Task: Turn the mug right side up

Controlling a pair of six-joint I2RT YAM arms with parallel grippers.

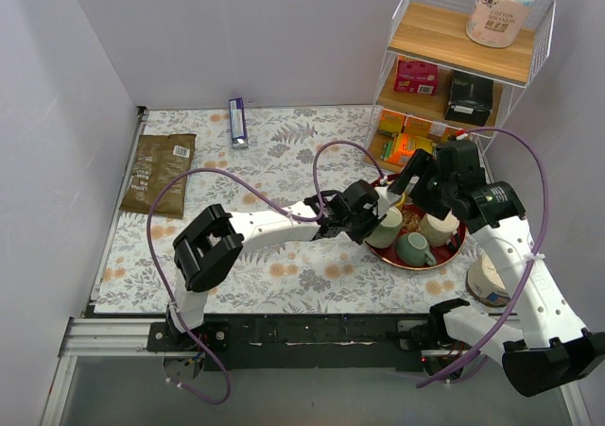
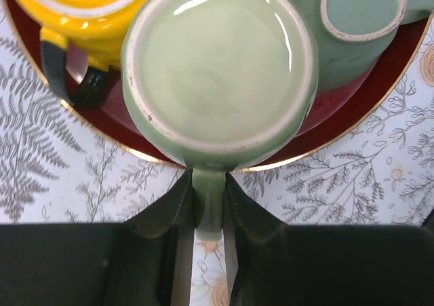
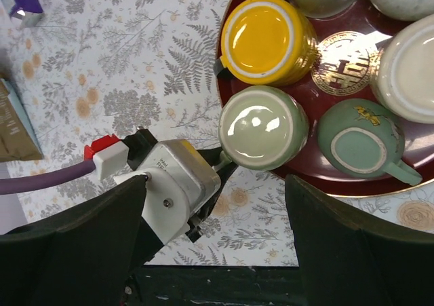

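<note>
A pale green mug [image 2: 218, 72] stands upside down on the left part of the red tray [image 2: 339, 119], its base facing up. It also shows in the top view [image 1: 386, 226] and the right wrist view [image 3: 263, 127]. My left gripper [image 2: 209, 201] is shut on the mug's handle [image 2: 208, 204], which sticks out over the tray's edge. My right gripper [image 3: 215, 204] is open and empty, held high above the tray's near-left side, over my left gripper [image 3: 227, 163].
On the tray stand an upside-down yellow mug [image 3: 266, 40], a teal mug [image 3: 359, 143] and cream cups [image 3: 410, 68]. A wire shelf [image 1: 454, 76] with boxes stands behind the tray. A brown pouch [image 1: 157, 171] and a blue box [image 1: 237, 122] lie far left.
</note>
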